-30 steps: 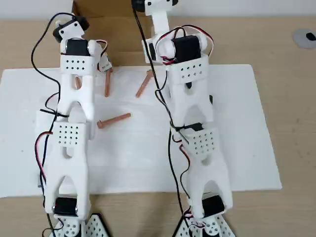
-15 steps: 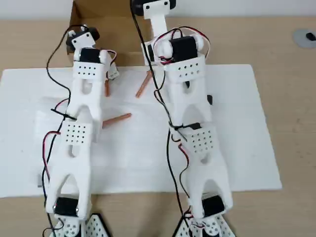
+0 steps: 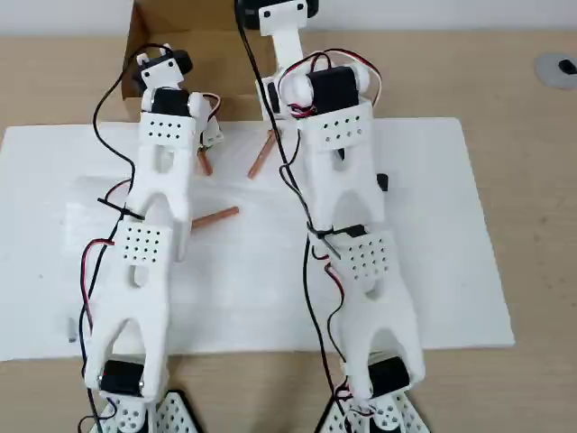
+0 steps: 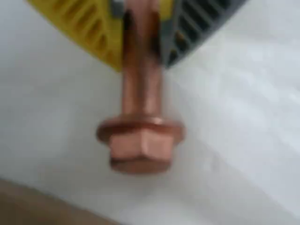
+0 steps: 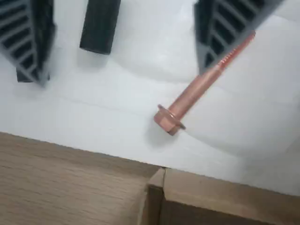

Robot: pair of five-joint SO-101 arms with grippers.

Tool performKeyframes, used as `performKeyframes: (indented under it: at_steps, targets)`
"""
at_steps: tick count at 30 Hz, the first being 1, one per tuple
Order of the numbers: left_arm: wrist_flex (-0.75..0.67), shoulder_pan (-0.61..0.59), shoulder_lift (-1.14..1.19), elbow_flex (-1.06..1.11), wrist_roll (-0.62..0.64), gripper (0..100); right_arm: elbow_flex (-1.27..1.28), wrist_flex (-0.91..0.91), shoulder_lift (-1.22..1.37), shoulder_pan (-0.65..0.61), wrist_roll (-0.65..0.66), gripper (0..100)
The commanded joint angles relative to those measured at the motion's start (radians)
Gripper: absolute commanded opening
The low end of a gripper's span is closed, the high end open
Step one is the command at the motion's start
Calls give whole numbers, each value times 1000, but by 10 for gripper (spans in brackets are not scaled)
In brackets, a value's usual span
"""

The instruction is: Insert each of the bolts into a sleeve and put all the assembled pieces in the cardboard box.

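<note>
The bolt [image 4: 140,136] in the left gripper [image 4: 143,56] is gleaming copper between one yellow ribbed finger [image 4: 89,28] and one grey. The sleeve [image 5: 99,23] is showing black on the white mat [image 5: 140,70]; the cardboard box [image 5: 225,201] is looking plain brown.

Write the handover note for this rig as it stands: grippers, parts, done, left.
Left gripper: shut on a bolt by its shank, head free, over the white sheet near the cardboard box.
Right gripper: open over the sheet, with a black sleeve and a second bolt lying below it.
Third bolt lies on the sheet between the arms.
Done: nothing assembled; all three bolts in sight are bare.
Left: put each bolt in a sleeve, then move the assemblies into the box.
</note>
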Motion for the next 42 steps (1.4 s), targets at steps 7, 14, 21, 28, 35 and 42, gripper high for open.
performKeyframes:
  at_steps: [7, 14, 21, 28, 35, 42]
  targets:
    - [146, -11, -117, -161, -6, 5, -42, 15, -110, 8, 8, 246]
    - [147, -6, -437, -149, -170, 3, -39, 17, -196, 116, 8, 246]
    - [149, -28, -776, 58, -258, 2, 157, 21, -211, 119, -64, 246]
    - [146, -20, -1173, 563, -259, 7, 516, 17, -246, 101, -143, 246]
    - [5, -5, -1503, 1071, -253, 10, 605, -86, -242, 105, -135, 246]
    - [-296, -6, -1860, 1634, -255, 10, 633, -133, -153, 99, -133, 246]
